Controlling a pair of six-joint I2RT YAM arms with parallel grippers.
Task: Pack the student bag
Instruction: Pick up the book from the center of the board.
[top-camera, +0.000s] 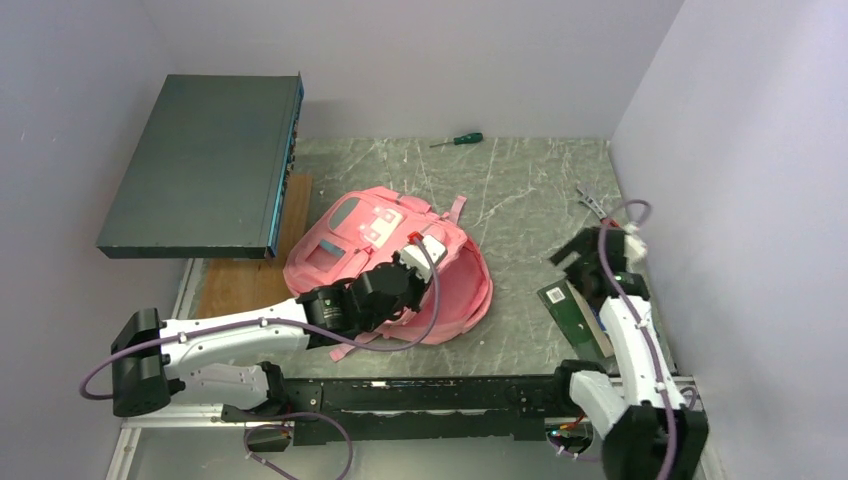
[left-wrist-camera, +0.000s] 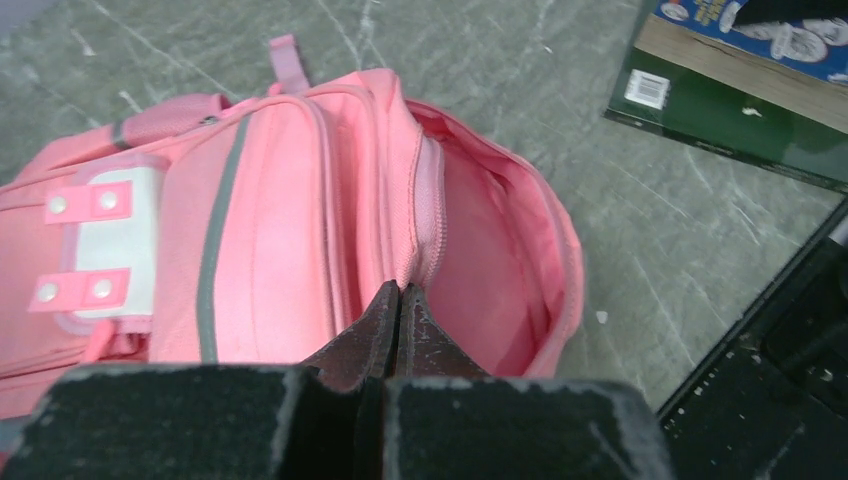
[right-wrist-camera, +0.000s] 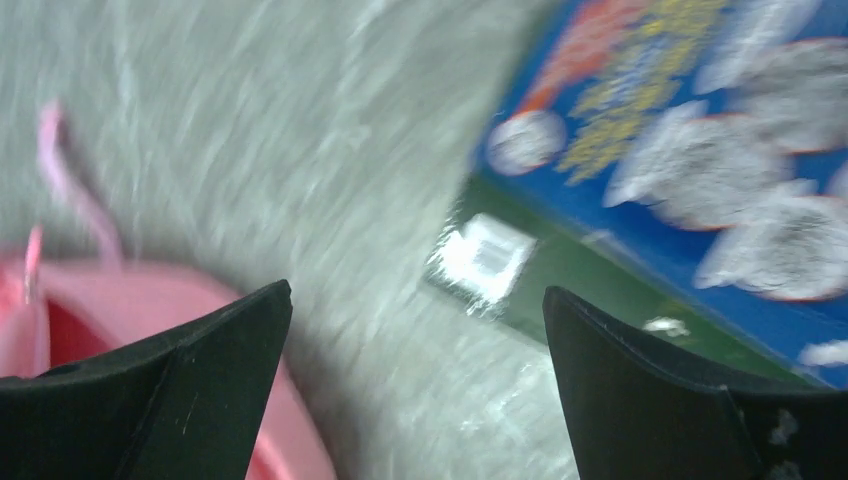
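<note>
The student bag (top-camera: 345, 235) is a pink backpack lying flat mid-table, its main compartment gaping open toward the right. My left gripper (top-camera: 432, 252) reaches over it. In the left wrist view the fingertips (left-wrist-camera: 400, 292) are pressed together on the bag's (left-wrist-camera: 260, 230) zipper edge at the mouth of the opening, so this gripper is shut on the bag. My right gripper (top-camera: 566, 268) hovers over the table between the bag and a book (top-camera: 572, 312). In the blurred right wrist view the right gripper (right-wrist-camera: 417, 300) is wide open and holds nothing, with the bag (right-wrist-camera: 130, 300) at the left and the blue-and-green book (right-wrist-camera: 690, 150) at the right.
A green-handled screwdriver (top-camera: 458, 140) lies at the back. A dark flat box (top-camera: 200, 165) stands raised at the left over a wooden board (top-camera: 245, 275). A small metal tool (top-camera: 592, 203) lies by the right wall. The book (left-wrist-camera: 740, 90) lies right of the bag.
</note>
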